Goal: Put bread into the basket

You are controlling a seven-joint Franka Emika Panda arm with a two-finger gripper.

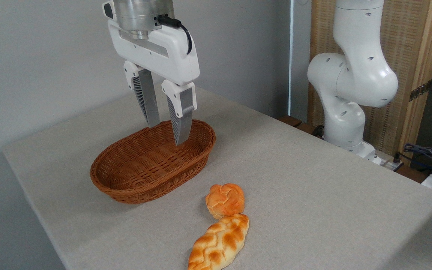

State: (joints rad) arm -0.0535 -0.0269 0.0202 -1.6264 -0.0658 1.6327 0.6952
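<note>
The bread (225, 200), a small round knotted bun with a golden-orange crust, lies on the grey table in front of the basket and to its right. The basket (126, 187) is an oval reddish-brown wicker one, shallow, with nothing inside. My gripper (167, 134) hangs over the basket's far end, its fingers pointing down and spread apart, holding nothing. The bun sits well clear of the gripper, nearer the camera.
A longer braided loaf (219, 243) lies right in front of the bun, touching it, at the picture's bottom edge. The arm's white base (345, 93) stands off the table's far right side, with cables (426, 153) beside it. The grey wall is behind.
</note>
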